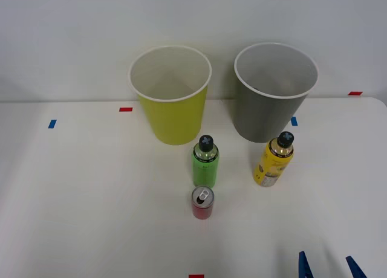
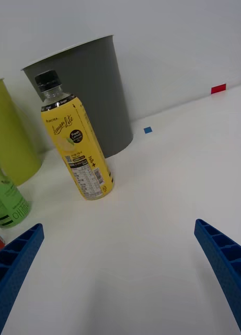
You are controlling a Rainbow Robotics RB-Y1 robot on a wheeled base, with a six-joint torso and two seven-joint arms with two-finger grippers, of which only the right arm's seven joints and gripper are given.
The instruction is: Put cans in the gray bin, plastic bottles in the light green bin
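At the bottom right of the front view the two blue tips of the right tool poke up, spread wide apart with nothing between them. In the wrist view its ribbed blue fingers sit far apart too, with only bare white worktop in the gap. A small red tape mark lies at the bottom edge of the front view, near the middle. Just above it, a little below the middle of the frame, stands the red can, upright, its silver top facing up. Right behind the can, very close, stands the green bottle with its black cap. To the right, apart from both, stands the yellow bottle, also upright with a black cap; in the wrist view its label can be seen. Farther back are the two big bins, side by side but not touching. The light green bin is in the upper middle of the frame, to the left, just behind the green bottle. The gray bin is at the upper right, just behind the yellow bottle. Both have white rims and look pale inside. Small blue and red tape marks dot the worktop near the bins, and a plain pale wall rises behind them.
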